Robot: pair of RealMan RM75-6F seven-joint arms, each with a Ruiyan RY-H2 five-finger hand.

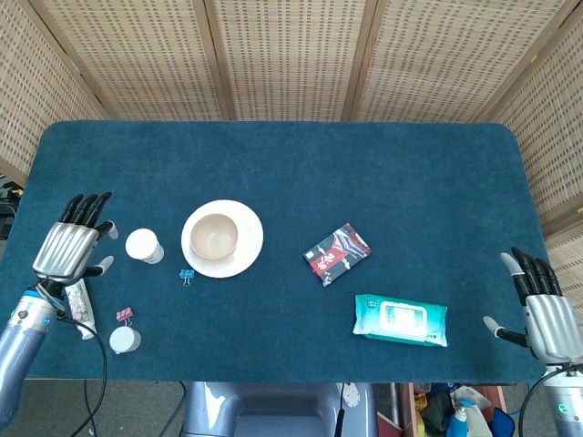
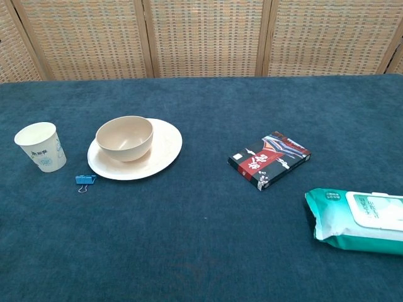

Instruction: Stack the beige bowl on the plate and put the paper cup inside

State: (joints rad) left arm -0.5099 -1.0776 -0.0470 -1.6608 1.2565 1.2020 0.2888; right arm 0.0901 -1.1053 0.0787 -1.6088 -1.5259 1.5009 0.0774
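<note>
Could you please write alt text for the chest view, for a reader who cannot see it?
A beige bowl sits on a round cream plate on a dark blue table, with a white paper cup upright to its left and a small blue binder clip in front. A black-and-red packet and a teal wipes pack lie right; no hands appear.

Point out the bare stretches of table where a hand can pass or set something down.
Free: the far strip along the screen, and the gap between the plate and the black packet. Crowded: the left edge, where paper cup, blue clip and tube sit beside the left hand.
</note>
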